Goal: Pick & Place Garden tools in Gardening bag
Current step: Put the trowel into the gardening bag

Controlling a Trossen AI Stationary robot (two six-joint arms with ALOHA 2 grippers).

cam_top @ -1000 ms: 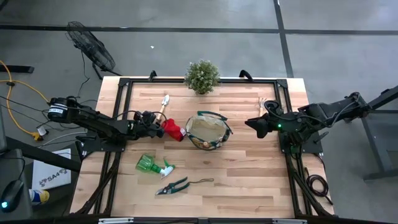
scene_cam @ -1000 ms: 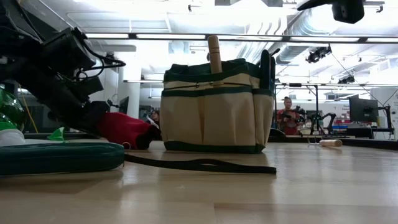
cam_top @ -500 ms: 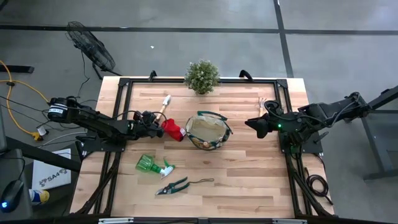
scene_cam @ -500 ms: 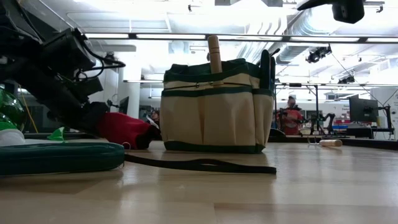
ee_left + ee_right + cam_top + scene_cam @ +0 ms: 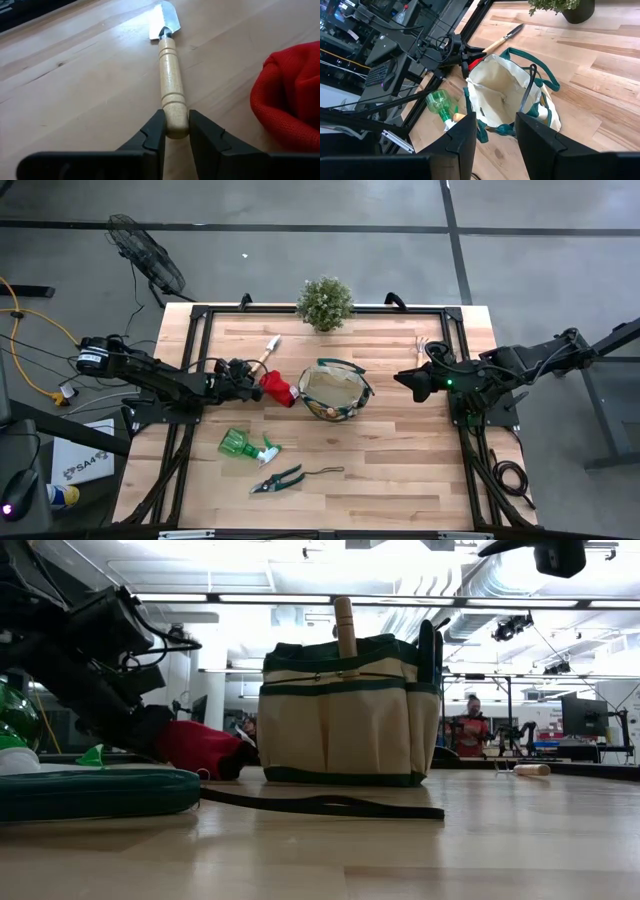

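A trowel [image 5: 268,352] with a wooden handle lies flat on the table left of the gardening bag [image 5: 333,390], its metal blade [image 5: 165,22] toward the far edge. My left gripper [image 5: 175,122] is shut on the handle's end, and the red glove [image 5: 292,95] lies right beside it against the bag. The tan bag stands upright with a wooden handle [image 5: 345,625] sticking out of its top. My right gripper [image 5: 495,125] hangs open, high above the table to the right of the bag. A green spray bottle [image 5: 247,445] and green-handled pruners [image 5: 280,478] lie nearer the front. My left gripper pinches the trowel's wooden handle at its free end [image 5: 175,131] between its two fingers, one on each side. The fingers slant down from the table's left and run in line with the handle. The trowel lies flat on the table.
A potted plant [image 5: 325,302] stands at the far edge. A small rake [image 5: 425,342] lies at the far right. The pruners' dark strap [image 5: 320,805] trails across the near table. Bare wood lies in front of and to the right of the bag.
The trowel's blade end has swung a little toward the table's right, while its handle end has stayed at my left gripper. Both arms have kept their places.
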